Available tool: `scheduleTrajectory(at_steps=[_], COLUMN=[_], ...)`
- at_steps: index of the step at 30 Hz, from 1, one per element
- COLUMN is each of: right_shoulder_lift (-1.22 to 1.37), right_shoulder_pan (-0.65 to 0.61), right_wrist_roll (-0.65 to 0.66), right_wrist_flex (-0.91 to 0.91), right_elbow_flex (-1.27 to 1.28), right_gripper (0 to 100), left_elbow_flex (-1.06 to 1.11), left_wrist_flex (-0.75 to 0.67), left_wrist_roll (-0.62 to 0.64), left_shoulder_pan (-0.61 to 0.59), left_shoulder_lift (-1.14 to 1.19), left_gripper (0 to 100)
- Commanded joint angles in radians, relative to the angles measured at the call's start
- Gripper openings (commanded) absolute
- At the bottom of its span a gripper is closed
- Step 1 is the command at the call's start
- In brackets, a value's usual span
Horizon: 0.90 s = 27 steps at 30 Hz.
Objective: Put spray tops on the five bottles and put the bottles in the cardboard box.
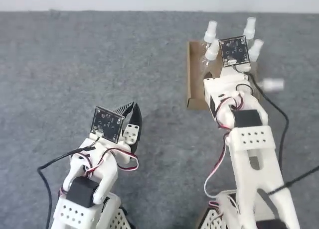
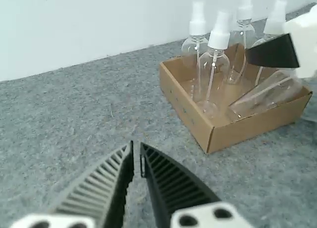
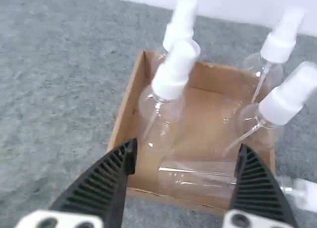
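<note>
On the near left of the grey felt [image 1: 75,64], the left gripper [image 2: 136,148] hung well above the cloth. Its jaws were drawn to a narrow slit with nothing between them, and it was well apart from the box.

Farther off on the right, the right gripper [image 3: 186,148] hung above the near part of the cardboard box [image 3: 130,96], its jaws spread wide and gripping nothing. Below the gripper, a fifth bottle [image 3: 198,178] lay on its side along the box's near wall. Its white spray top [image 1: 273,83] stuck out past the right rim, so the bottle sat tilted rather than flat. Whether the fingers touched this bottle could not be told from the wrist view; from the left wrist view, one black finger showed above it with a gap.

Beyond it, four bottles [image 2: 215,64] stood upright inside the box, two on the left and two on the right. Each was clear and carried a white spray top [image 3: 173,74].

A white wall [image 1: 99,0] closed the far edge.
</note>
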Motion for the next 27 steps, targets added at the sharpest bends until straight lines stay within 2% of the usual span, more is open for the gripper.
scheduleTrajectory(at_steps=[1, 6, 10, 16, 22, 27], right_shoulder_lift=[-0.125, -0.257, -0.285, -0.148, 0.019, 0.122], right_shoulder_pan=[-0.001, 0.039, 0.128, 0.150, 0.151, 0.153], right_wrist_roll=[0.020, 0.020, 0.000, -0.242, -0.499, -0.646], right_wrist_flex=[0.047, 0.137, 0.263, 0.361, 0.332, 0.248], right_elbow_flex=[-0.066, -0.068, -0.110, -0.187, -0.189, -0.192], right_gripper=[25.7, 25.7, 25.7, 25.7, 25.8, 25.8], left_elbow_flex=[-0.012, -0.012, -0.010, -0.010, -0.010, -0.010], left_wrist_flex=[-0.035, -0.035, -0.035, -0.035, -0.032, -0.034], left_wrist_roll=[-0.011, -0.011, -0.011, -0.011, -0.011, -0.011], left_shoulder_pan=[-0.003, -0.003, -0.003, -0.003, -0.003, -0.003], left_shoulder_lift=[-0.014, -0.014, -0.012, -0.012, -0.012, -0.012], left_gripper=[1, 1, 1, 1, 1, 1])
